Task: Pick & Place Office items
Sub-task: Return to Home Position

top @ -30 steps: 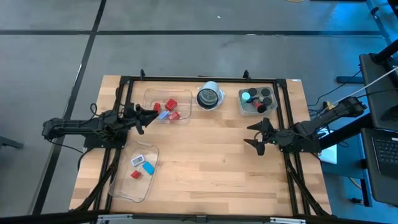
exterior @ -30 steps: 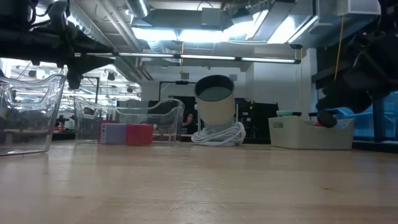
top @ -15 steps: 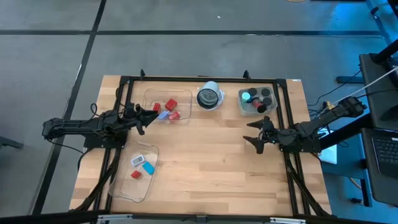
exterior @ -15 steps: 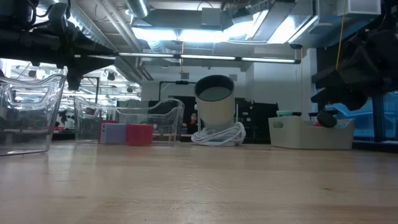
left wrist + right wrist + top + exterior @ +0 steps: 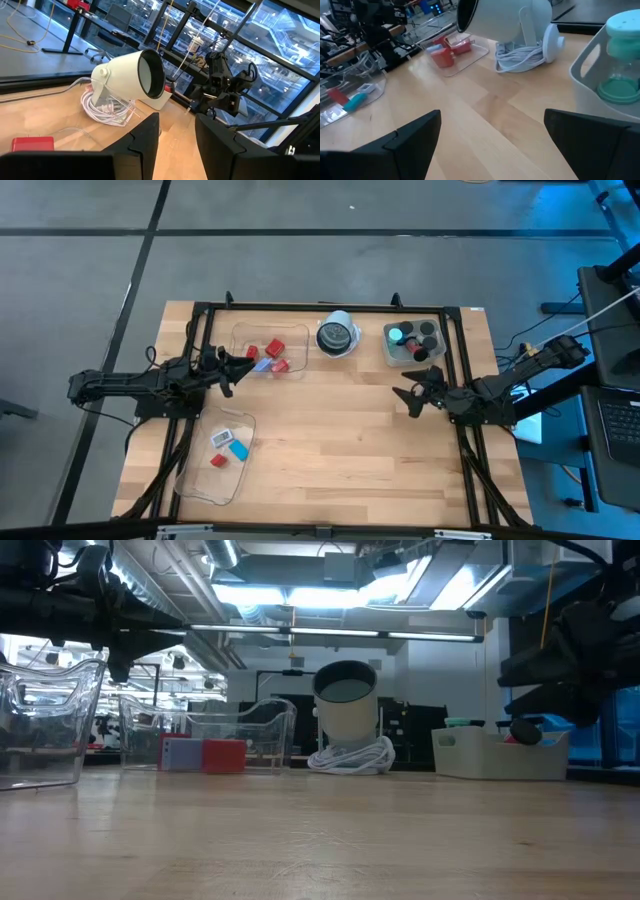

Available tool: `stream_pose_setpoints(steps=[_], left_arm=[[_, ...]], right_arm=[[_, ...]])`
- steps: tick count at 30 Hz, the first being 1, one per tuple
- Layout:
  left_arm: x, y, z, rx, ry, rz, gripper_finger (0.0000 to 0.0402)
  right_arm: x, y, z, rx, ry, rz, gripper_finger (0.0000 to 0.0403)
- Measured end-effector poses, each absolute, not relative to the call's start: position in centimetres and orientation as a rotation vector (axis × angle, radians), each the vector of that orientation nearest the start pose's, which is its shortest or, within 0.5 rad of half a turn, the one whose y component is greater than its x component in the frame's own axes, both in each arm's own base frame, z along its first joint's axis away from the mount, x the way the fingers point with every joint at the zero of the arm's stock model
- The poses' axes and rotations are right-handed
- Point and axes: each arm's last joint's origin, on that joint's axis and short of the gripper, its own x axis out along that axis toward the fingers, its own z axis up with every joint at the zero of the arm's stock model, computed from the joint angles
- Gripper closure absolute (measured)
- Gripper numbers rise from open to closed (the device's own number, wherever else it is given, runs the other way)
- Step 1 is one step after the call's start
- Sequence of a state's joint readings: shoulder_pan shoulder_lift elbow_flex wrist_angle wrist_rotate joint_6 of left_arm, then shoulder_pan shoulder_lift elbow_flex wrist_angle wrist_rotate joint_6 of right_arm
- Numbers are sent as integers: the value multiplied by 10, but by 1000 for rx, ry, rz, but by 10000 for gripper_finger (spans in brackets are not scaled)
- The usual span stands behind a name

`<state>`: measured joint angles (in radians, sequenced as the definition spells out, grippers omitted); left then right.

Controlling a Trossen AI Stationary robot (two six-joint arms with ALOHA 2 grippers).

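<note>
The left gripper [image 5: 244,362] hangs over the left end of the far clear tray [image 5: 292,330], left of the white round device [image 5: 338,336]. Its fingers [image 5: 142,140] stand a narrow gap apart and hold nothing. The right gripper [image 5: 404,396] hovers over bare tabletop [image 5: 330,450], nearer than the device and to its right, with its fingers [image 5: 412,135] spread wide and empty.

There are two clear trays. The far one, just left of the device, holds at least two red blocks [image 5: 276,347] and one blue piece [image 5: 252,352]. The near clear tray [image 5: 205,480], well apart from the device toward the front left, holds three things: one red piece [image 5: 218,461], one teal rectangle [image 5: 238,449] and one pale-blue rectangle [image 5: 221,437].

One white bin [image 5: 388,352], just right of the device, holds one teal round cap [image 5: 397,335] and several black cylinders [image 5: 428,330] whose count I cannot fix.

Since a second ago the right gripper has turned and shifted slightly. The left arm and all the items lie as they did.
</note>
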<state>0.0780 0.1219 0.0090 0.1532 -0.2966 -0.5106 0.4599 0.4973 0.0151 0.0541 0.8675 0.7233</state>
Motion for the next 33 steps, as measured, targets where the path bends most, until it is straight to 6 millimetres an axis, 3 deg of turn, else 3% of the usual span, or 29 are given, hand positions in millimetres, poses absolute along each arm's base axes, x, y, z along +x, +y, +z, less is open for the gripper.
stream_pose_setpoints(steps=[8,12,17,26,33], left_arm=[[103,17,171,-509,-135,357,279],[103,17,171,-509,-135,356,278],[103,17,171,-509,-135,356,278],[102,16,172,-509,-136,355,278],[97,18,178,-515,-215,349,278]], right_arm=[[108,26,135,433,93,-634,57],[108,25,135,311,111,-664,65],[109,27,134,244,181,-561,67],[111,34,133,302,266,-332,67],[106,33,150,415,143,-230,67]])
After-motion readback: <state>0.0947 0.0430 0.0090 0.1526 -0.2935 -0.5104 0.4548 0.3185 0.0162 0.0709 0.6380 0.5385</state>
